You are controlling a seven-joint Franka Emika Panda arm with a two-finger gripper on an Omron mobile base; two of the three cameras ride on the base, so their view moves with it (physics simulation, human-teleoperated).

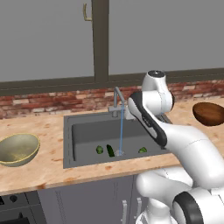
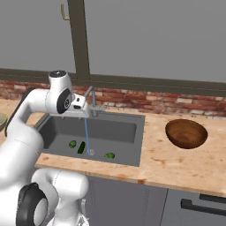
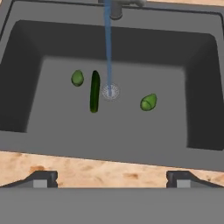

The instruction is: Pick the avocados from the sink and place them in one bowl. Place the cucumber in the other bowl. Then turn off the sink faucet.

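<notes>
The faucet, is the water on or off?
On. A thin blue stream runs from the sink faucet straight down to the drain in the sink, between the cucumber and one avocado.

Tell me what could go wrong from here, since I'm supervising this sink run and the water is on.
The left avocado lies close beside the cucumber, so the open gripper may nudge or catch both. The water stream falls on the drain right next to the cucumber, and a reach there could pass through it. The two bowls, olive and brown, sit on opposite sides of the sink, so a mix-up is possible.
</notes>
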